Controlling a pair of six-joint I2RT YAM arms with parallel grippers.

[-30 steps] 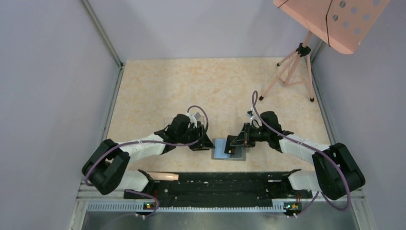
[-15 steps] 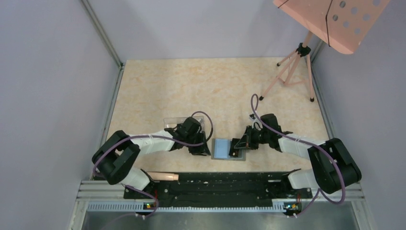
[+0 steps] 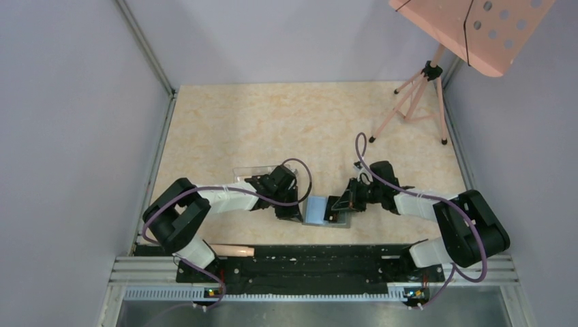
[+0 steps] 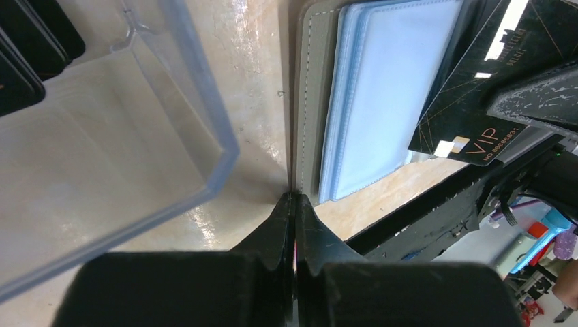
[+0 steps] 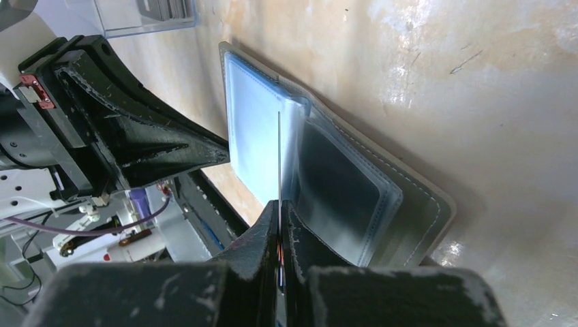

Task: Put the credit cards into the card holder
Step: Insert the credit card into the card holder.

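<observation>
Gray card holder [image 3: 326, 212] lies open at the middle of the near edge of the surface [image 3: 272, 122], pale blue sleeves [image 5: 252, 136] facing up. My right end effector [image 5: 280, 211] is clamped on one black credit card [image 5: 279, 157], held on edge at a sleeve mouth. My left end effector [image 4: 295, 204] is closed at the holder's left edge; I cannot tell whether it nips the cover. I judge the step in hand to be insertion. The next move calls for a straight push along the sleeve, with the holder kept from sliding. Clear box [image 4: 136, 136] stands just left.
</observation>
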